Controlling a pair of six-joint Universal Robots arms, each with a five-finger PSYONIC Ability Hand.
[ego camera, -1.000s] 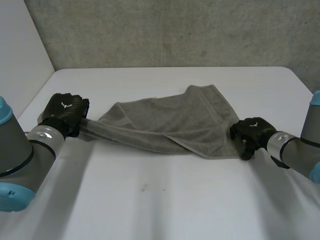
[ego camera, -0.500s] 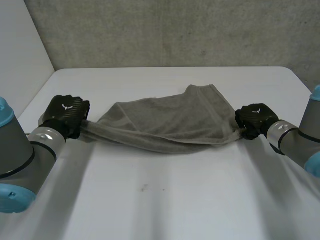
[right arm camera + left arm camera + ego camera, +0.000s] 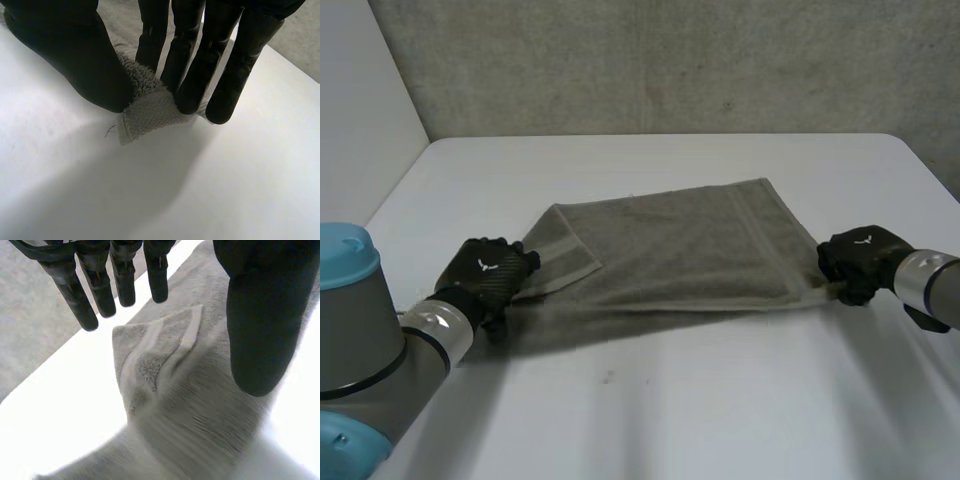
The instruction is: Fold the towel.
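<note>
A grey terry towel [image 3: 680, 245] lay across a white table [image 3: 650, 420]. The right hand [image 3: 860, 262] pinched one corner; the left hand [image 3: 485, 278] hovered, fingers spread, over the opposite one.

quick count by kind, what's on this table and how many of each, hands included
towel, grey: 1
robot hands, black: 2, the left hand and the right hand
table, white: 1
total: 4
</note>
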